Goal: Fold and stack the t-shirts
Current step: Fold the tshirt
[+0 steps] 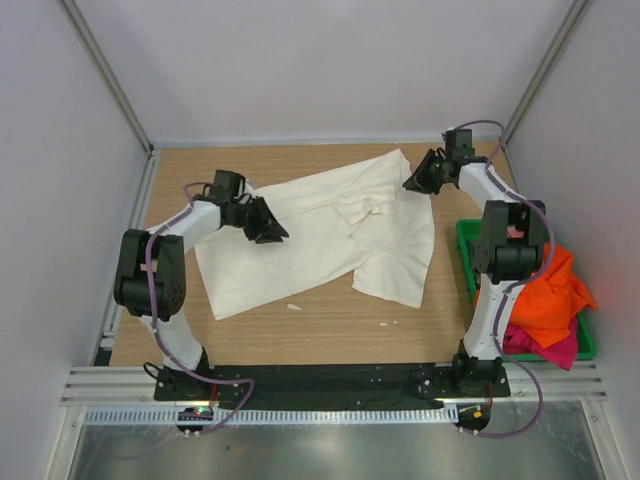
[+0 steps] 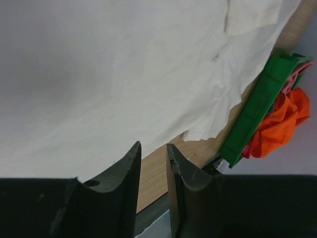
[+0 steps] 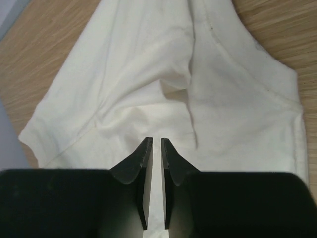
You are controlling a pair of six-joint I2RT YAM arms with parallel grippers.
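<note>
Cream t-shirt (image 1: 300, 250) sits rumpled mid-frame. Left gripper (image 2: 153, 146) and right gripper (image 3: 156, 140) are barely cracked open, both empty. I'd pinch opposite corners and pull it flat first.

Left arm (image 1: 182, 338) and right arm (image 1: 487, 310): white links between bulky black joint housings (image 1: 150, 272), bolted to black base plates (image 1: 185, 381) at seven and five o'clock in the overhead view. A thin purple-grey cable (image 1: 197, 186) runs along each arm. Left gripper (image 1: 280, 236) and right gripper (image 1: 408, 186): matte black, each with two tapered fingers (image 2: 124, 171) showing curved outer edges and flat inner faces.
</note>
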